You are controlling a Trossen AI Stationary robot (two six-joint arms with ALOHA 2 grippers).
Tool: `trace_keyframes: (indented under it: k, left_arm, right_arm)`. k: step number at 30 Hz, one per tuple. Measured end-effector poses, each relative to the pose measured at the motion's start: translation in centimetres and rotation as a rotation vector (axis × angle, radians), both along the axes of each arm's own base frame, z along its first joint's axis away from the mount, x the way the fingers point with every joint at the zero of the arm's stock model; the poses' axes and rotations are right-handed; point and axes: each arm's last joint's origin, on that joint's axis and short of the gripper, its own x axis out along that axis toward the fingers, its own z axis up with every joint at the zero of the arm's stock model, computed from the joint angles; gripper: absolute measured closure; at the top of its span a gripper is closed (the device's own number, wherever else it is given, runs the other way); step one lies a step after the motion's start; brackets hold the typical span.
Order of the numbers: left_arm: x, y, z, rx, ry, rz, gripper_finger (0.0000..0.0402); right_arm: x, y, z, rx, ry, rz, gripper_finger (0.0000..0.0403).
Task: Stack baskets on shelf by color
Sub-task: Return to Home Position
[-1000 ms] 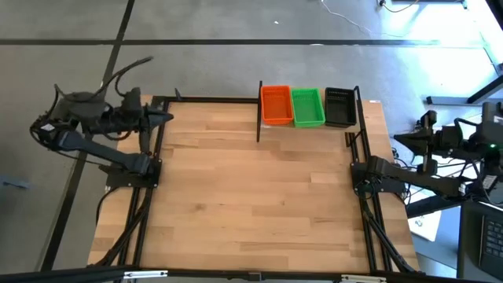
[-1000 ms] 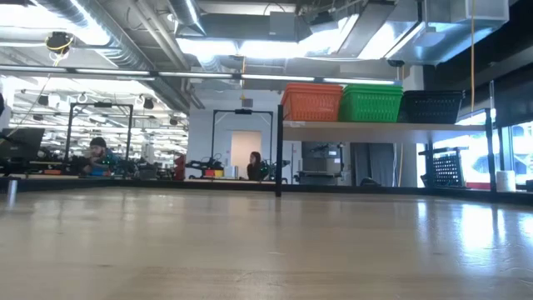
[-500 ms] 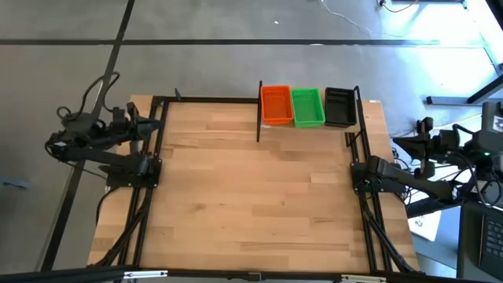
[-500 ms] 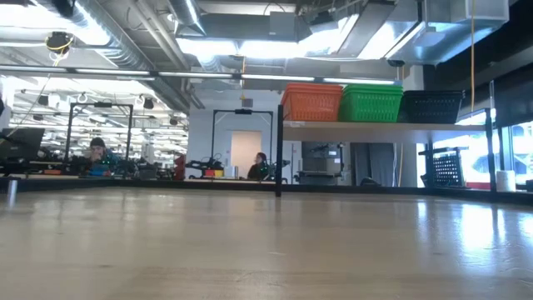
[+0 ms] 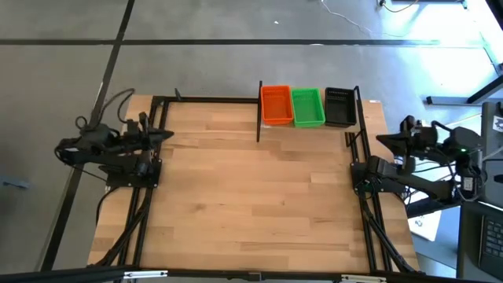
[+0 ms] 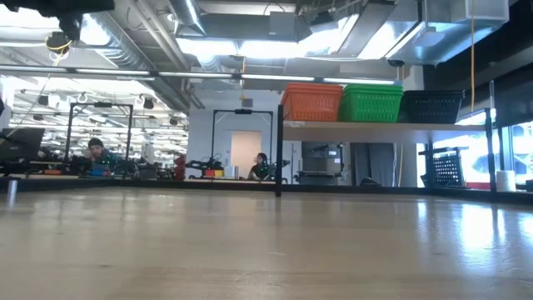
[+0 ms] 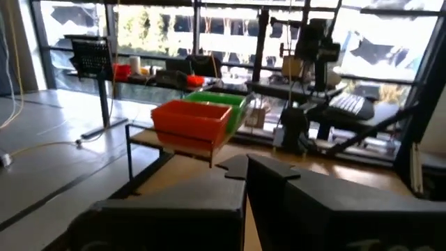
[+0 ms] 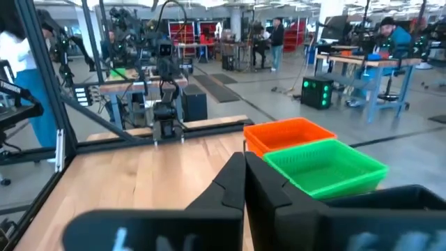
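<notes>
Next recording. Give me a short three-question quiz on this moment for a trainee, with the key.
1. Multiple choice: which colour stack sits in the middle of the shelf? A orange, B green, C black.
2. True or false: one of the hands is holding a basket.
3. Fill in: seen from above, the orange stack stands at the shelf end nearer the ___ arm.

Key:
1. B, the green stack.
2. False. The left hand and the right hand are both shut on nothing, out by the side edges of the table.
3. left
</notes>
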Motion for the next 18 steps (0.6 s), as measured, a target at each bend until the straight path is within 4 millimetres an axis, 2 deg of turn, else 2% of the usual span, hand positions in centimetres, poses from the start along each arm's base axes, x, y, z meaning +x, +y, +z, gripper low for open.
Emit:
trace_keyframes:
  k: [8, 11, 18]
  left_arm:
    - [2.5, -0.4, -2.7, -0.002, -0.065, -0.025, 0.0402]
    - [3.7, -0.6, -4.6, 0.002, -0.044, -0.038, 0.0402]
    - [5.5, -0.9, -8.1, -0.005, -0.113, -0.039, 0.0402]
  right_arm:
    - [3.1, -1.0, -1.4, -0.014, -0.027, 0.052, 0.0403]
    - [4.5, -1.5, -2.1, -0.037, -0.056, 0.057, 0.0403]
    - [6.9, -2.3, -3.9, -0.067, -0.088, 0.112, 0.0403]
